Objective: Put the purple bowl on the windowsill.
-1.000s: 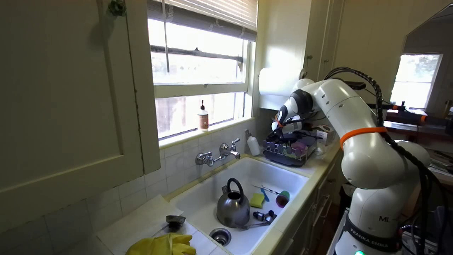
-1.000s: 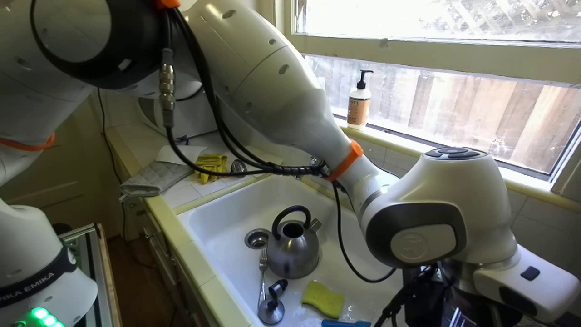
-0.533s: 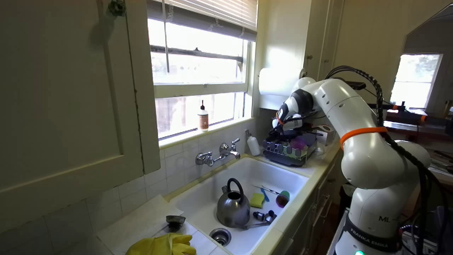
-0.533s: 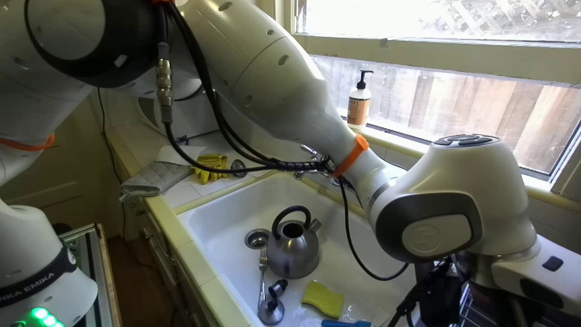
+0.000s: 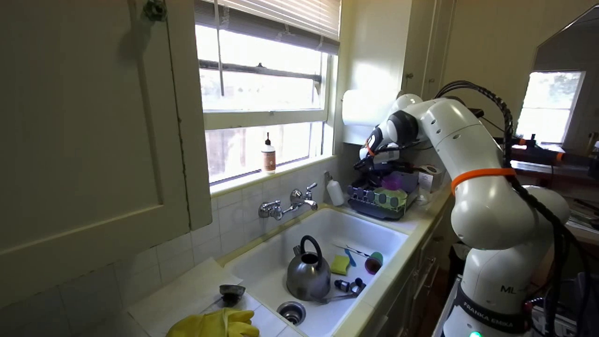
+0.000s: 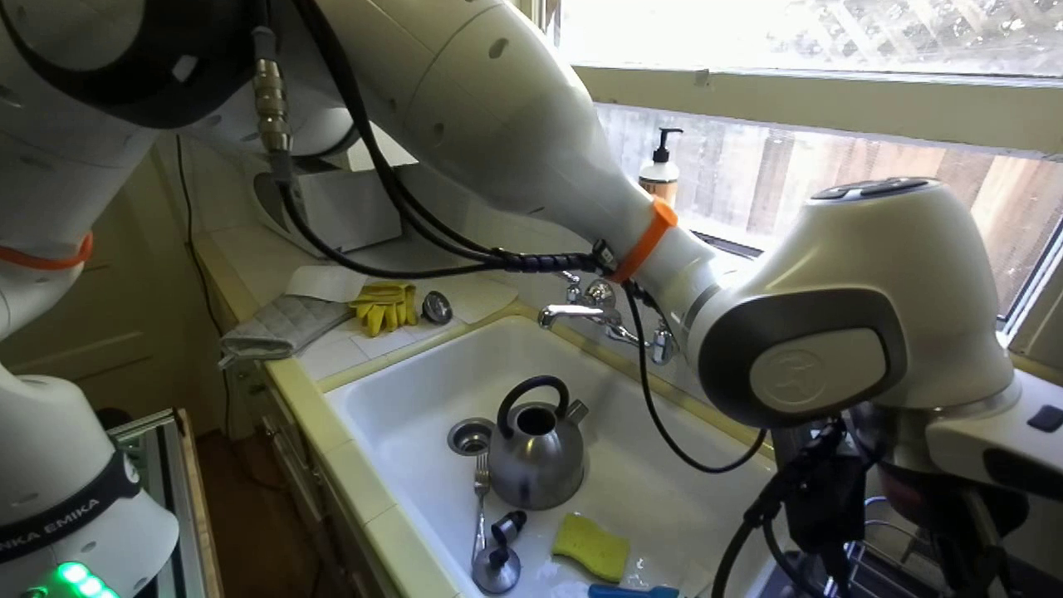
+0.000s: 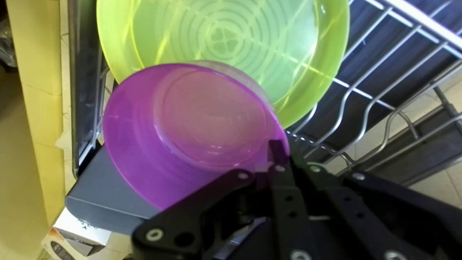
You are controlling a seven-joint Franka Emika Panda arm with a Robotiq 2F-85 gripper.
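The purple bowl (image 7: 202, 144) fills the middle of the wrist view, tilted. My gripper (image 7: 288, 151) is shut on its rim, with one finger inside the bowl and one outside. In an exterior view the bowl (image 5: 392, 181) hangs just above the green bowl in the dish rack, beneath my gripper (image 5: 367, 174). The white windowsill (image 5: 299, 164) runs along the bottom of the window, to the left of the rack in that view. In an exterior view my arm covers much of the sill, and the gripper's fingertips are hidden.
A green bowl (image 7: 306, 101) lies in the wire dish rack (image 7: 379, 86). A soap bottle (image 5: 268, 159) stands on the sill. A white bottle (image 5: 335, 193) and the faucet (image 5: 292, 203) stand between rack and sill. A kettle (image 5: 306, 278) and sponge (image 5: 339, 265) are in the sink (image 5: 262, 252).
My arm has risen. The purple bowl has come up with the gripper out of the dish rack, and more of the green bowl beneath it shows.
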